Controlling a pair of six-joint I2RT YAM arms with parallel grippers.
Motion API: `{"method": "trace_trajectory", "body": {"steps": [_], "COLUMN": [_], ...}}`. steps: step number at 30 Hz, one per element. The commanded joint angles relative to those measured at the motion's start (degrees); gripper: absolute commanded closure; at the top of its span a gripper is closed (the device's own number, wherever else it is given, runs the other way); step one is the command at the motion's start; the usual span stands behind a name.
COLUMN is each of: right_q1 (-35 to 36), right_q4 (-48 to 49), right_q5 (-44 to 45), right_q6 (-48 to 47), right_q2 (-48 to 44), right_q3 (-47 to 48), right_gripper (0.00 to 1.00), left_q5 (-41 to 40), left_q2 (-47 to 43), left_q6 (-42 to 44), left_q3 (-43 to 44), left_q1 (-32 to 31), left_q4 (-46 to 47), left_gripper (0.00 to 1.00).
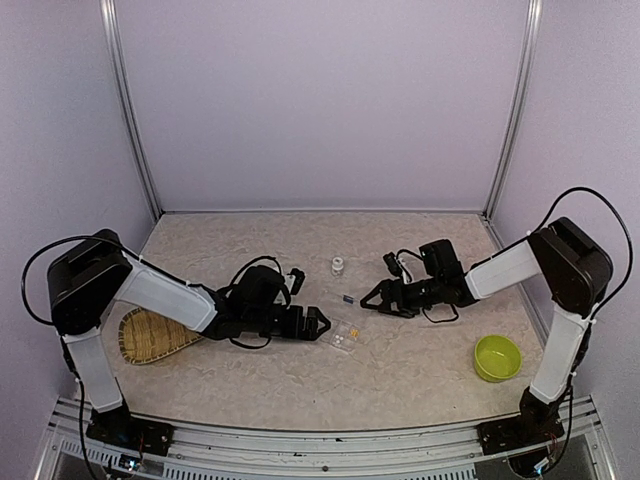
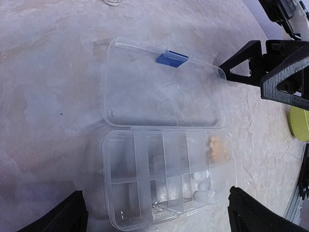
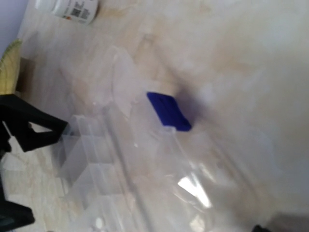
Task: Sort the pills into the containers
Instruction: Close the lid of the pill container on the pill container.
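The clear compartment box lies on the table with its lid swung open flat; a blue latch sits on the lid's far edge. Orange-yellow pills lie in one corner compartment, with white pills in the one beside it. No dark pill shows. My left gripper is open, its fingers on either side of the box's near end. My right gripper is open and empty, just beyond the lid. The box also shows in the top view and the right wrist view.
A small white bottle stands behind the box. A lime-green bowl sits at the front right. A woven bamboo tray lies at the left under my left arm. Walls enclose the table on three sides.
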Motion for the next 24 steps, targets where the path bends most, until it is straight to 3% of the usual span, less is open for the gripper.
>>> {"method": "trace_trajectory", "body": {"steps": [1, 12, 19, 24], "right_q1": [-0.13, -0.13, -0.13, -0.13], "right_q4": [4.06, 11.32, 5.18, 2.46], "right_q5": [-3.39, -8.59, -0.93, 1.04], "right_q6": [1.92, 5.6, 2.61, 1.72], "right_q2": [1.69, 2.26, 0.09, 0.63], "right_q3": [1.17, -0.28, -0.07, 1.19], "right_gripper": [0.14, 0.16, 0.18, 0.17], "left_q5": [0.77, 1.05, 0.77, 0.99], "left_q2": [-0.86, -2.11, -3.1, -3.59], "left_q6": [-0.53, -0.55, -0.69, -0.73], "left_q3": [-1.24, -2.25, -2.84, -3.26], "left_q1": [-0.56, -0.69, -0.76, -0.93], "left_q4": [1.79, 1.91, 1.79, 1.86], "left_gripper": [0.01, 0.14, 0.22, 0.32]}}
